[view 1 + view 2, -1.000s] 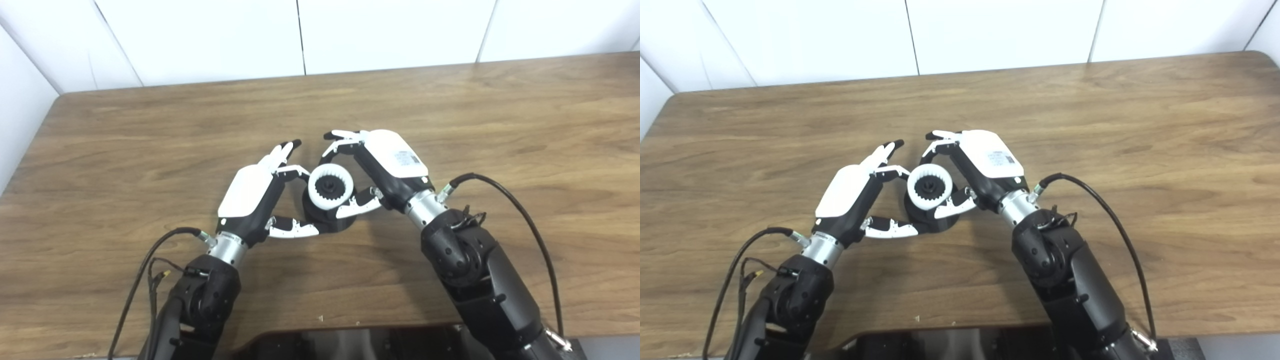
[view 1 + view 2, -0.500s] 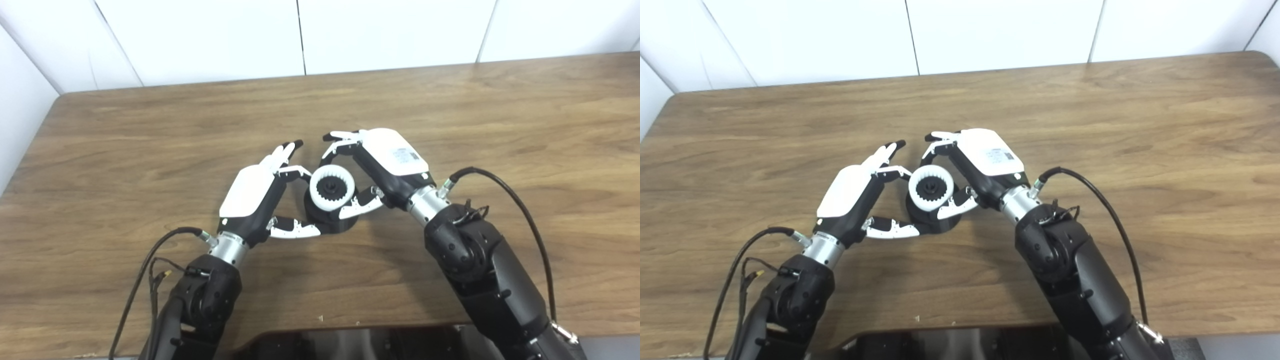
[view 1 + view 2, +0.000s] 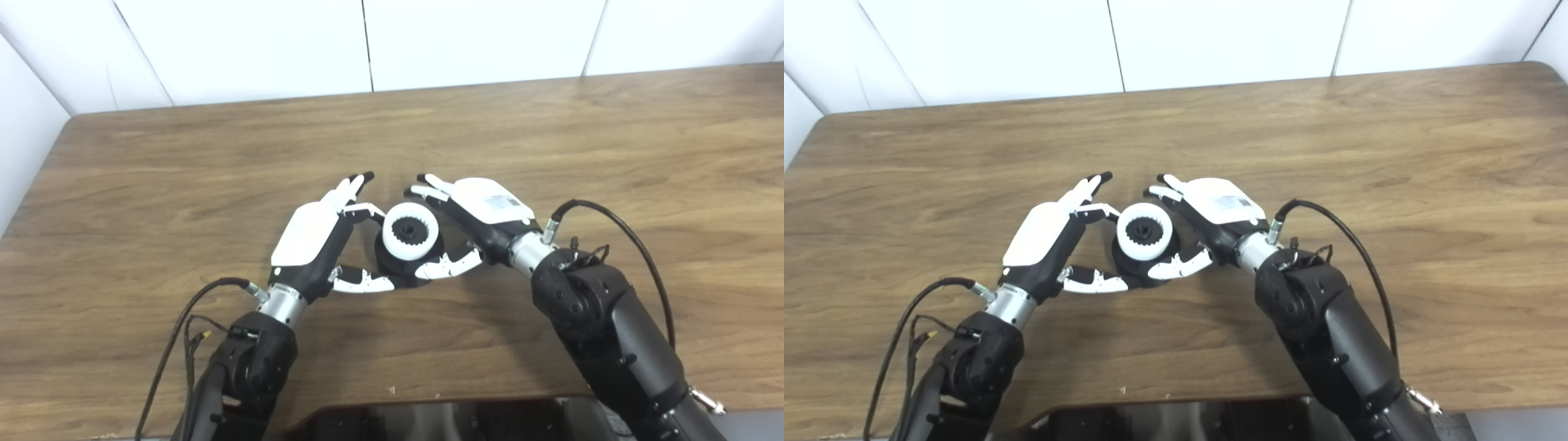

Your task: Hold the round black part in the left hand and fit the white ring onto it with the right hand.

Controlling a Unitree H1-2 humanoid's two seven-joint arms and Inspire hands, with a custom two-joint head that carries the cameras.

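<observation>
While seated, white ring (image 3: 410,229) between fingers (image 3: 353,185), untouched.

The ring (image 3: 410,227) sits on the black part (image 3: 404,268) at table (image 3: 153,184) centre. Left hand (image 3: 312,240) grips the part from 9 o'clock; right hand (image 3: 484,214), fingers spread, lies at 3 o'clock.

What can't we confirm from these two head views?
- Whether the white ring is fully seated on the round black part: both views look from above, and the ring hides the joint.
- Right hand contact with the ring: its own fingers hide it.
- Left hand grip on the black part: its palm side faces away.
</observation>
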